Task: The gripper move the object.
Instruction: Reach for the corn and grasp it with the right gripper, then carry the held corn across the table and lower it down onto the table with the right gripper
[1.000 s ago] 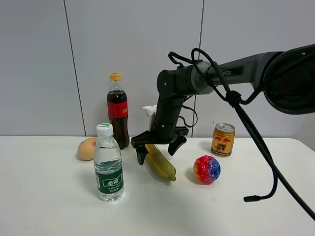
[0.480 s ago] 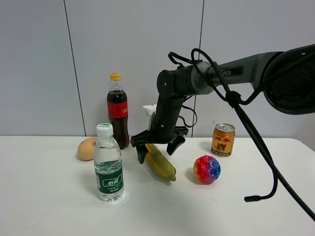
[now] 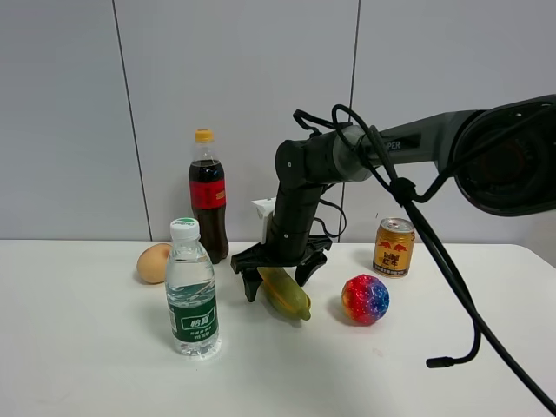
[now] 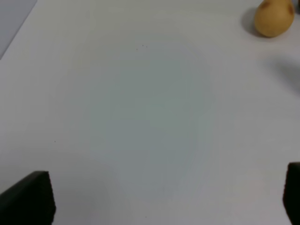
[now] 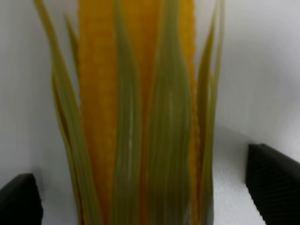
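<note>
White tabletop (image 3: 87,347): the right gripper (image 3: 277,283), prongs spread, straddles the toy corn (image 3: 291,300) lying between them; pre-grasp stage, so closing on the husk should follow.

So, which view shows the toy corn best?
The exterior high view: the toy corn is sharp and almost whole, under the end effector. The right wrist view gives only a blurred close-up; the left wrist view shows none.
</note>
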